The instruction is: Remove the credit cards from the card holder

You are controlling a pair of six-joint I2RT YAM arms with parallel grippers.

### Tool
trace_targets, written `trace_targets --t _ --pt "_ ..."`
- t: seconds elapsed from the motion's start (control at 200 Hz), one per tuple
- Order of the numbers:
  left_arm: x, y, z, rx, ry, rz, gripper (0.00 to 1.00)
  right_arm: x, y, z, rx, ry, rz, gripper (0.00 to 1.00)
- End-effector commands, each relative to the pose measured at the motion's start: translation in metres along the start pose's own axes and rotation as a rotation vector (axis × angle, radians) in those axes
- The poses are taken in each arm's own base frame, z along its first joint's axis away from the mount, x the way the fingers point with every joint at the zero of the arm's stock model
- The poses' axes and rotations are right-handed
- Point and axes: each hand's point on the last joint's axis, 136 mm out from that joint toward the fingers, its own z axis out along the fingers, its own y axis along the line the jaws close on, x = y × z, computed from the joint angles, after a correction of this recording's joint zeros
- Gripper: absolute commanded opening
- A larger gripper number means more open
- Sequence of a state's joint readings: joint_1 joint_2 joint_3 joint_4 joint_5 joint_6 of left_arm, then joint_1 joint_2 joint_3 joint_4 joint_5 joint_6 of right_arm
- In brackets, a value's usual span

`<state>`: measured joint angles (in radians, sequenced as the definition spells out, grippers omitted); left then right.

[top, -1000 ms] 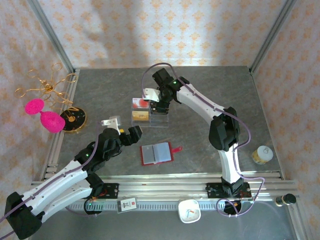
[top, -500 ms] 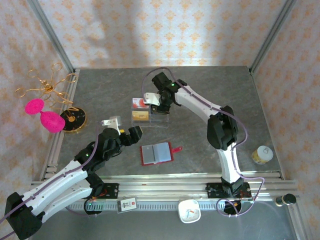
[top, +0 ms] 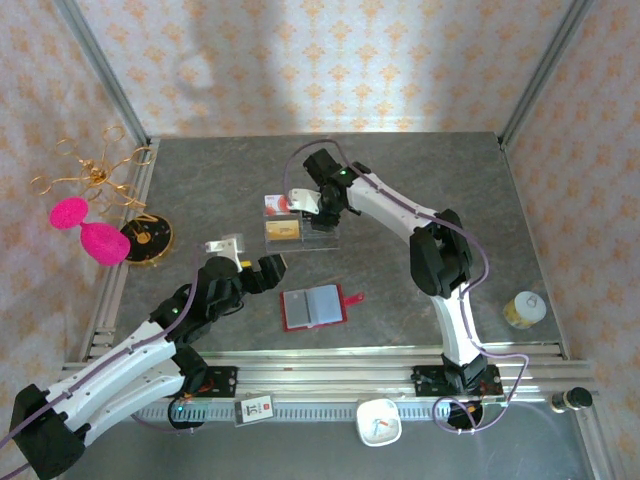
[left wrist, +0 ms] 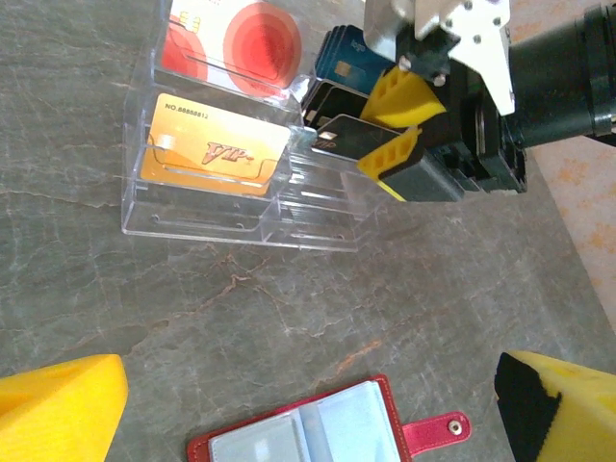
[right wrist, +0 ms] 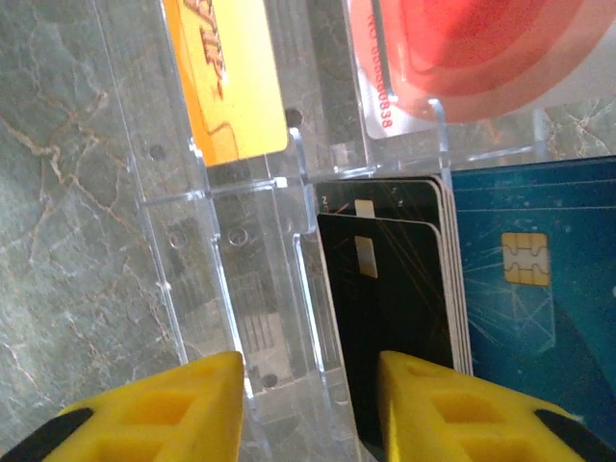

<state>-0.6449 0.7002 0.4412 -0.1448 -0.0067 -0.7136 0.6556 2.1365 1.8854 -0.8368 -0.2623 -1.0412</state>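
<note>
The red card holder (left wrist: 318, 435) lies open on the grey table (left wrist: 462, 318), near the left gripper (left wrist: 310, 371), whose fingers are spread wide. The right gripper (right wrist: 308, 371), fingers parted and clamping nothing, hangs at the clear stand (left wrist: 289, 217) (a gold credit card (left wrist: 212, 151) sits in its left half, black cards (right wrist: 385, 289) alongside).

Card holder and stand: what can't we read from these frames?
- card holder: top view too small to show whether the sleeves hold cards; left wrist view's bottom edge cuts it off.
- black cards: lower ends hidden behind the right fingers in the right wrist view.
- blue card: cut by right wrist view's right edge.
- red-and-white card: cut by its top edge.
</note>
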Motion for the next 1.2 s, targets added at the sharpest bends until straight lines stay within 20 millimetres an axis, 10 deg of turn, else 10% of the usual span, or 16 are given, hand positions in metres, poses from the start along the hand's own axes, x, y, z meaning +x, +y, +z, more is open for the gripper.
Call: trace_targets --t 0.0,0.395,0.531,0.701,0.896,1.196 --pt "-0.002 -0.004 0.001 0.032 -0.009 -0.024 0.99 -0.025 -0.016 -0.025 0.052 -0.099 0.035 0.42" --pt "-0.003 -0.011 -0.001 0.100 -0.033 -0.053 0.99 -0.070 -0.037 -0.098 0.180 -0.388 0.270 0.50" --pt "0.003 0.000 0.002 0.072 -0.036 -0.079 0.99 -0.076 -0.049 -0.120 0.230 -0.563 0.577 0.36" --pt "0.009 0.011 0.004 0.030 -0.031 -0.088 0.99 -0.048 -0.025 -0.092 0.167 -0.543 0.944 0.00" --pt "0.010 0.014 0.001 0.026 -0.039 -0.086 0.99 -0.009 0.003 -0.045 0.190 -0.348 1.038 0.00" --pt "0.011 0.016 -0.003 0.041 -0.049 -0.098 0.99 0.005 -0.018 -0.007 0.318 -0.216 1.068 0.00"
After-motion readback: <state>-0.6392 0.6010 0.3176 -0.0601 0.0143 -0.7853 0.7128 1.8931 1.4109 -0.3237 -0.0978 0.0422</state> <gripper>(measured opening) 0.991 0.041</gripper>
